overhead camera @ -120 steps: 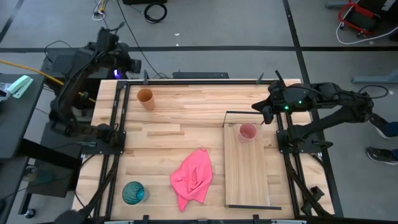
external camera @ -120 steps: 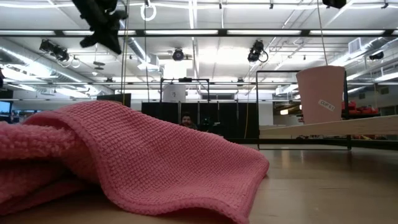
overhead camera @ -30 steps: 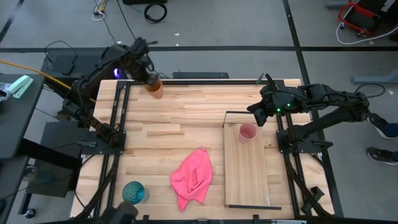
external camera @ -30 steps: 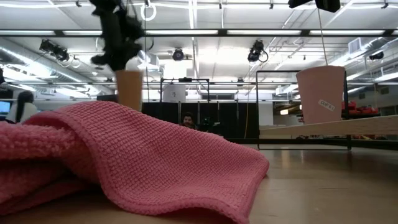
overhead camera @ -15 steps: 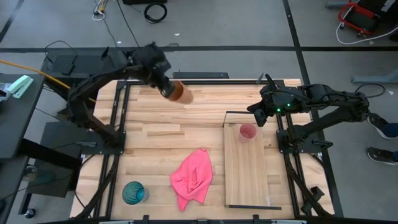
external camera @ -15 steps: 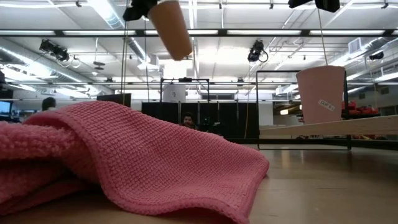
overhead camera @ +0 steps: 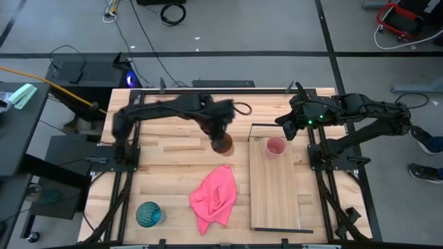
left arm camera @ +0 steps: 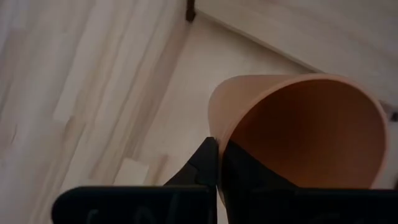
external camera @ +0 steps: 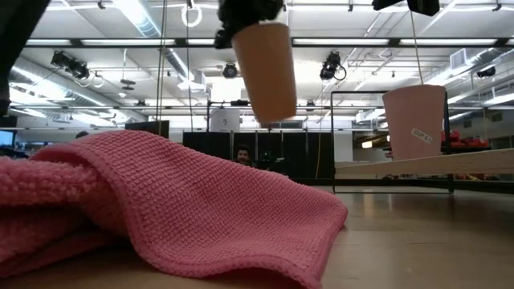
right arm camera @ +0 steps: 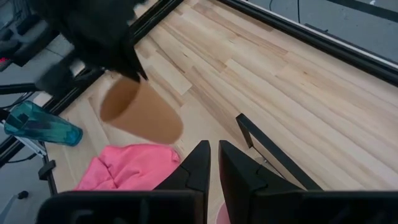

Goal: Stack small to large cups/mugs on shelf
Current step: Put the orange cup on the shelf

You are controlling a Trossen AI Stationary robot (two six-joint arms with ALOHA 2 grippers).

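The left arm reaches across the desk (overhead camera: pixel 180 138), its gripper (overhead camera: pixel 220 133) pinching the rim of the orange-brown cup (overhead camera: pixel 223 144), raised just left of the shelf (overhead camera: pixel 273 194). The pink cup (overhead camera: pixel 275 146) stands on the shelf's far end (pink cloth (overhead camera: pixel 214 197) nearby). The right gripper (overhead camera: pixel 285 128) hovers beside it, slightly spread and empty.

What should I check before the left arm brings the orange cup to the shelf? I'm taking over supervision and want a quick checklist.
1. Left gripper shut on the rim of the orange-brown cup: ok.
2. Cup carried clear of the tabletop, beyond the pink cloth: ok in the low view.
3. Pink cup standing on the shelf, near the wire-frame end: ok.
4. Right gripper out of the approach path: not ok, it hangs close beside the pink cup.
5. Pink cup's mouth facing up: ok.
6. Teal cup waiting at the table's near-left corner: ok.
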